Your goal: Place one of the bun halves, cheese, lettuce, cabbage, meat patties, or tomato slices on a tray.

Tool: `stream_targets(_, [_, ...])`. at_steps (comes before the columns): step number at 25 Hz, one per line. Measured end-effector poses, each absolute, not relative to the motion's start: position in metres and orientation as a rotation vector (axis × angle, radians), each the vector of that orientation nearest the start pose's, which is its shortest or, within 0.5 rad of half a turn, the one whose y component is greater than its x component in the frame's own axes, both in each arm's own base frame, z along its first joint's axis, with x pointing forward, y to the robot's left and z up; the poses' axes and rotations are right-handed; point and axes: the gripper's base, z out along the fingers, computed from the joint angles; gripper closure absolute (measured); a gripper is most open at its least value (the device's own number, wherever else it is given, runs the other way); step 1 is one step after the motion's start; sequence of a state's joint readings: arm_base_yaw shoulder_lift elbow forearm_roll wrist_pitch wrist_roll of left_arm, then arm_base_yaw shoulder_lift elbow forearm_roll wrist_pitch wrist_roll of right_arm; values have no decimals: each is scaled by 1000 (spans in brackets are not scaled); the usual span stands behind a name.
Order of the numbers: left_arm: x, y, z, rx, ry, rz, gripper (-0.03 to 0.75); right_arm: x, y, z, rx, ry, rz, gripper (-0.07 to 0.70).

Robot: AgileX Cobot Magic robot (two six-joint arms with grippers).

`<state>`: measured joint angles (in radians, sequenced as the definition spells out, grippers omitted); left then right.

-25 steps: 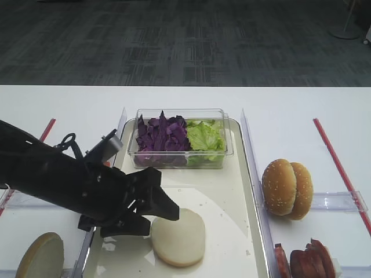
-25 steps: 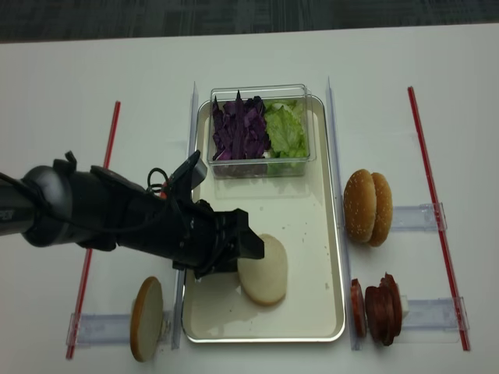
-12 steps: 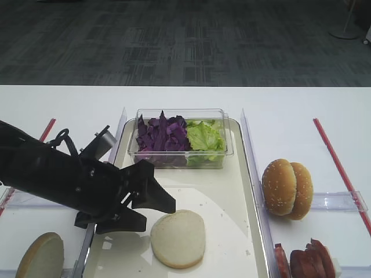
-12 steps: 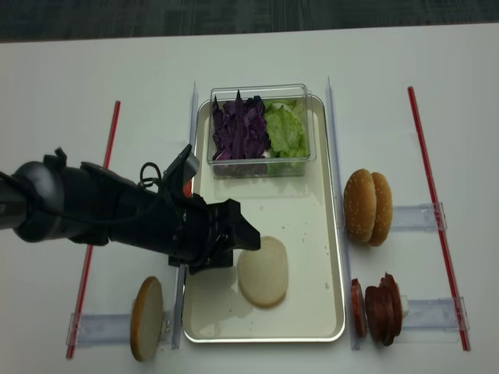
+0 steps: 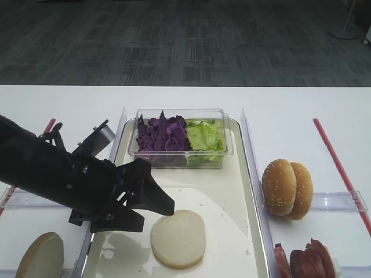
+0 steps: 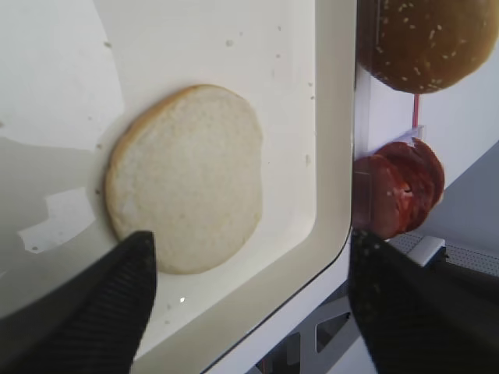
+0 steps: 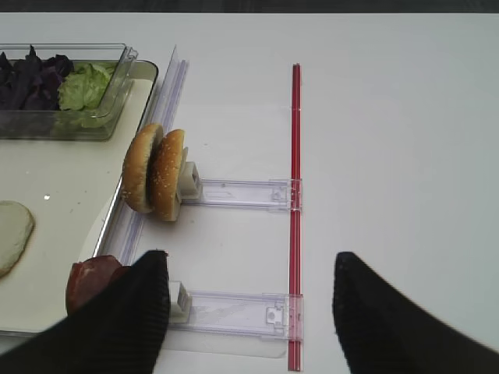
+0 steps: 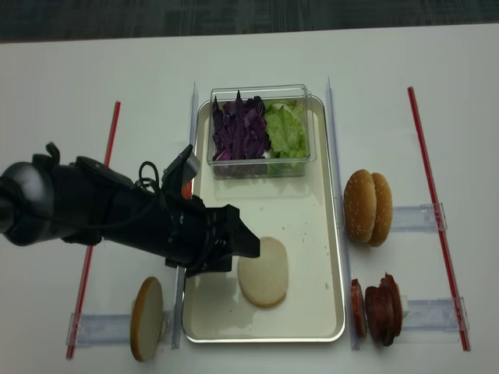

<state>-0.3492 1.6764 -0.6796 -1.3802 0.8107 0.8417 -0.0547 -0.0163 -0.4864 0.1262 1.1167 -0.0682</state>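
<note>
Exterior high: left end effector (image 5: 152,204) gapes wide, hovering low beside the bun half (image 5: 178,238) on the tray (image 5: 232,197).

A white table (image 5: 301,104) stands before dark grey patterned carpet (image 5: 185,40).

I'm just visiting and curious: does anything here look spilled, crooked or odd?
Nothing stands out. The flat bun half lies face up on the tray, whole and inside the rim. The cabbage and lettuce stay in their clear tub. A few crumbs dot the tray, nothing more.
</note>
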Motion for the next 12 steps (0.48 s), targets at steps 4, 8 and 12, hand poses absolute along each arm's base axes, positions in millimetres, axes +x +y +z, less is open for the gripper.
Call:
stream_targets(4, [223,-150,171,163,2764,-1297,226,-8,11,269,-25,2091,78,150])
stream_targets(8, [213,-144,176,249,2867,-1205,226,-8,11,269,-25,2091,78,150])
stream_targets(12, [215,-140,193,336,2897,-1107,226,-8,11,269,-25,2091,78,150])
